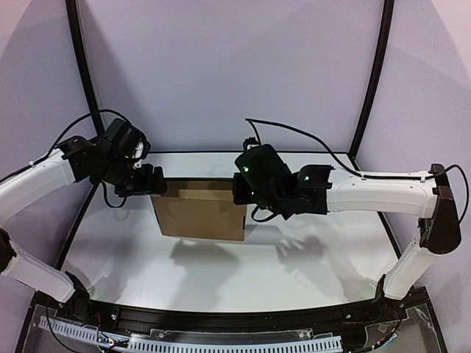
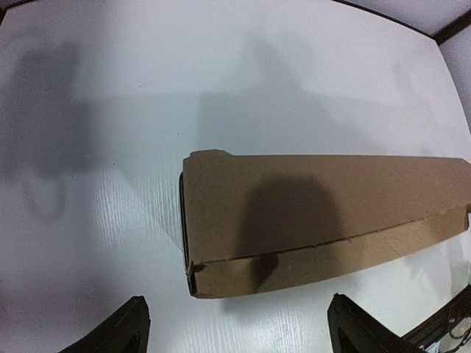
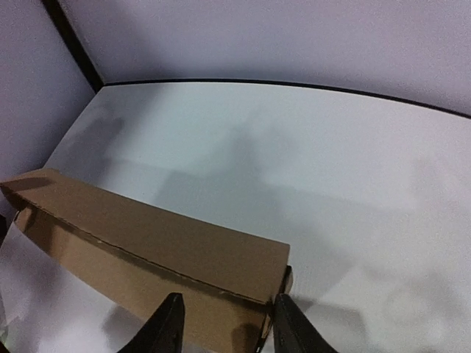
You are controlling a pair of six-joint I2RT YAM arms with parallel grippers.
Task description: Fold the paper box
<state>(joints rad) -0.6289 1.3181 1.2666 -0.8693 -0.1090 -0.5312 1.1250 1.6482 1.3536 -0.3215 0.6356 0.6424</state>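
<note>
The paper box is a folded brown cardboard box lying on its long side on the white table. It also shows in the left wrist view and the right wrist view. My left gripper is at the box's upper left corner. In its wrist view the left gripper is wide open, with the box's end just beyond the fingertips. My right gripper is at the upper right corner. In its wrist view the right gripper has its jaws narrowed around the box's right end, and one finger touches the end flap.
The white table is bounded by black frame posts and pale walls behind and to the sides. The arms' bases and a cable rail run along the near edge.
</note>
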